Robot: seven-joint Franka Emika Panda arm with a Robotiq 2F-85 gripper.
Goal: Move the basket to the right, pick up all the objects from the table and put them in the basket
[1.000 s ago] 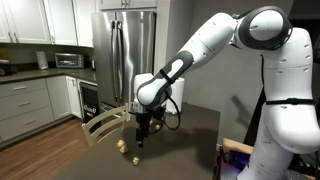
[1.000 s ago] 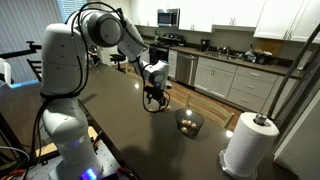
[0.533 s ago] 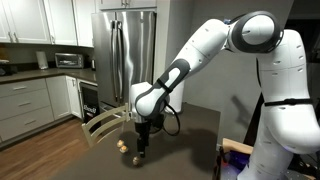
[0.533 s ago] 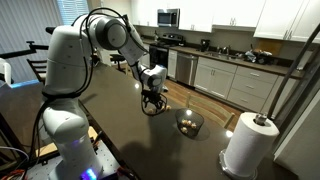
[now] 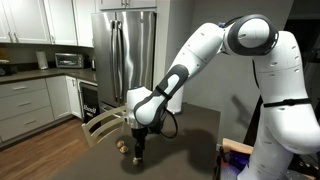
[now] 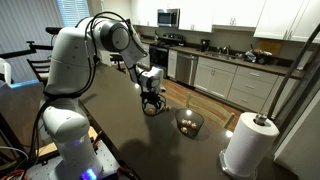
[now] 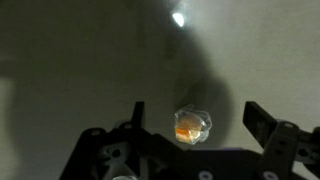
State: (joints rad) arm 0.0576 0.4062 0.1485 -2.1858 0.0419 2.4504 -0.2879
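Tool (image 7: 196,113) lower — astride one object (image 7: 192,127)

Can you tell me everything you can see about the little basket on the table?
The basket is small, round and shaped like a bowl. It looks like dark wire mesh that you can see through. It stands upright on the dark table. A few pale tan lumps seem to lie inside it. Nothing holds it: the pincer is off to one side, apart from it. A white roll stands close by without touching it.
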